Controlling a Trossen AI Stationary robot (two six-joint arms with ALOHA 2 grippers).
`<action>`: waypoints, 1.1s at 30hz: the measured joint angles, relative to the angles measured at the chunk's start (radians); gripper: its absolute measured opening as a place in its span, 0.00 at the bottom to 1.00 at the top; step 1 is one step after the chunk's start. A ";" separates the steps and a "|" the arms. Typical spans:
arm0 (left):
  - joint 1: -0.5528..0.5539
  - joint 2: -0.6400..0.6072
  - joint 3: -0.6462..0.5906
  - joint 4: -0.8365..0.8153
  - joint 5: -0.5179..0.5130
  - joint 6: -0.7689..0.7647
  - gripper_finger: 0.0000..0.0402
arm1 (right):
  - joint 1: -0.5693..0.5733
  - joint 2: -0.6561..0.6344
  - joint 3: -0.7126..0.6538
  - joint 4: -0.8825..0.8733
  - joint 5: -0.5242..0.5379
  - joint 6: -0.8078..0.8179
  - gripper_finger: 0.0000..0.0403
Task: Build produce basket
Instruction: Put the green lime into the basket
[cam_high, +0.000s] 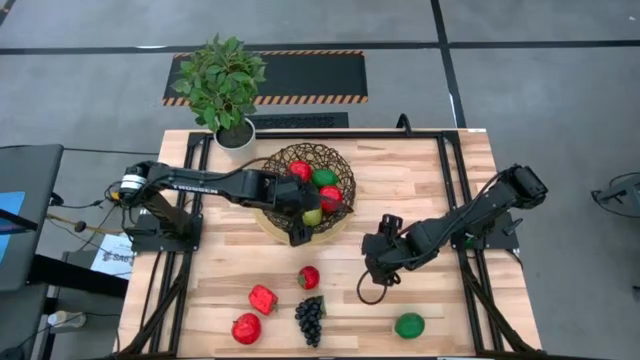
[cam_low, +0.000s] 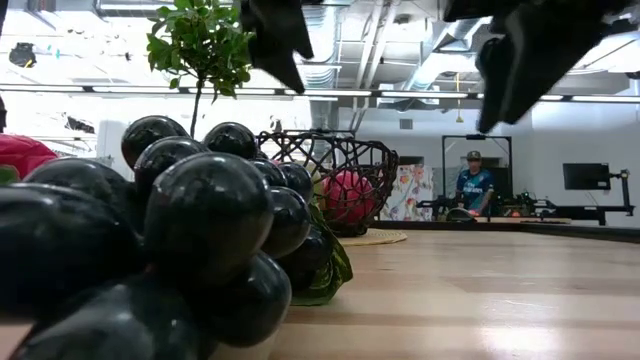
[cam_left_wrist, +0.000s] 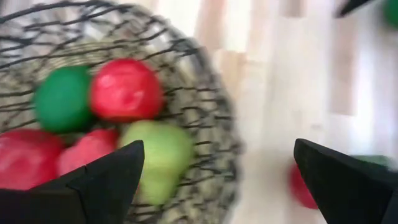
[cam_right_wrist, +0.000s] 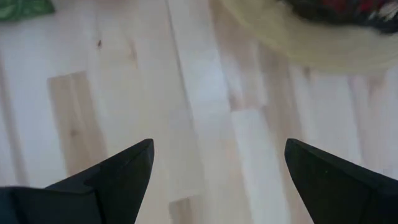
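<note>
The dark woven wire basket (cam_high: 305, 190) stands on its tan base at the table's far middle. It holds red pieces, a green one (cam_high: 324, 178) and a yellow-green pear (cam_high: 313, 216). My left gripper (cam_high: 298, 232) hovers open over the basket's near rim; in the left wrist view (cam_left_wrist: 217, 180) the pear (cam_left_wrist: 158, 155) lies just beyond one finger. My right gripper (cam_high: 373, 288) is open above bare wood, right of the strawberry (cam_high: 308, 277); its wrist view (cam_right_wrist: 217, 174) shows only boards between the fingers. The grape bunch (cam_high: 310, 318) lies on the table at the near edge.
On the near part of the table lie three red pieces (cam_high: 262, 298) (cam_high: 246, 328) and a green piece (cam_high: 409, 325). A potted leafy plant (cam_high: 228, 85) stands at the far left corner. The grapes (cam_low: 180, 250) fill the low view's foreground. A person (cam_low: 473, 180) is far behind the table.
</note>
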 joint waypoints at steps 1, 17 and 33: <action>-0.011 0.000 0.010 -0.001 0.020 -0.011 0.99 | 0.010 0.000 0.000 -0.010 -0.011 0.020 0.95; -0.275 0.000 0.026 0.057 -0.042 -0.091 0.99 | 0.259 0.000 0.000 -0.026 -0.098 0.394 0.95; -0.403 0.000 0.026 0.149 -0.064 -0.122 0.99 | 0.360 0.000 0.000 0.044 -0.122 0.491 0.95</action>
